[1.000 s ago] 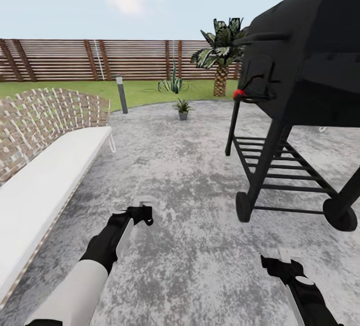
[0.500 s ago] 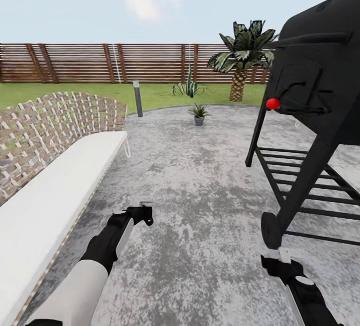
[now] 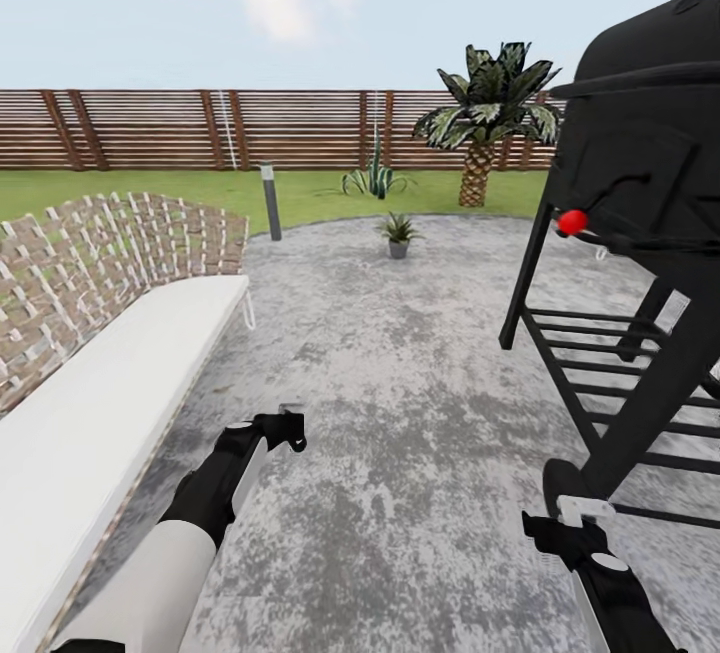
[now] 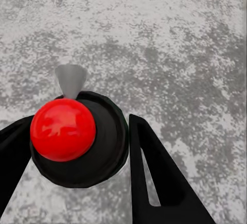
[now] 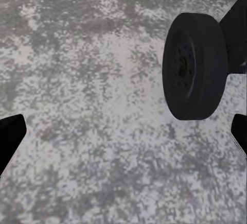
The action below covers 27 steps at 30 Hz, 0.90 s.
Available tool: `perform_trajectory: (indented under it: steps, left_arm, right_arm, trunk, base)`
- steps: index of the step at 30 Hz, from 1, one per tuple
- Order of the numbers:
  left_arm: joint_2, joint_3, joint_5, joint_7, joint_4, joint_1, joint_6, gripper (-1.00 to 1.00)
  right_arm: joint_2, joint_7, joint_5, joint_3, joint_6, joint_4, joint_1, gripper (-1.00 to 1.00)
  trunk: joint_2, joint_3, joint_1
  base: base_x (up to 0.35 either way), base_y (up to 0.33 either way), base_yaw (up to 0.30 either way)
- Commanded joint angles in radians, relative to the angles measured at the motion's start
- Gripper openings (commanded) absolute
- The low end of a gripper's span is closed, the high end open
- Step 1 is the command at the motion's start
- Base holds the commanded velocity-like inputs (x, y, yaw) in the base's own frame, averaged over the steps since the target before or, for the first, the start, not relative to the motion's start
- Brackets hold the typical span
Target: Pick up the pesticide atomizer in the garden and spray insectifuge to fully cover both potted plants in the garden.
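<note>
The pesticide atomizer sits between the left fingers, its dark round head with the red dot facing the left wrist camera. My left gripper is shut on it, low over the grey patio; its pale top just peeks out in the head view. One potted plant, a small green rosette in a grey pot, stands far ahead near the patio's edge. My right gripper hangs open over the paving with nothing in it, its fingertips wide apart in the right wrist view.
A black grill with a red knob stands close on the right, its wheel near my right gripper. A wicker bench with a white cushion lines the left. Beyond are a bollard lamp, a spiky plant, a palm and the fence.
The whole picture has shifted, so the camera has moved: grill, plant and palm now sit further right in the picture. Both arms hold the same pose, the left still gripping the atomizer.
</note>
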Motion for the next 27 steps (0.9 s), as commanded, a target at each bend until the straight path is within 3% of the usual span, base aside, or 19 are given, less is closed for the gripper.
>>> perform_trajectory:
  steps: [1, 8, 27]
  left_arm:
    - [0.0, 0.0, 0.001, -0.001, -0.002, 0.0, 0.006, -1.0]
    - [0.0, 0.0, 0.001, -0.001, -0.002, 0.0, 0.005, -1.0]
    - [0.0, 0.0, 0.001, -0.002, -0.002, 0.0, 0.005, -1.0]
  right_arm:
    - [0.0, 0.0, 0.009, 0.0, 0.006, -0.001, 0.0, 1.0]
    - [0.0, 0.0, 0.008, 0.0, 0.006, -0.001, 0.0, 1.0]
    - [0.0, 0.0, 0.007, 0.0, 0.006, 0.0, 0.0, 1.0]
  trunk:
    - [0.0, 0.0, 0.0]
    - [0.0, 0.008, 0.0]
    - [0.0, 0.009, 0.0]
  base:
    - [0.337, 0.001, -0.142]
    - [0.337, 0.0, -0.11]
    - [0.338, 0.0, -0.003]
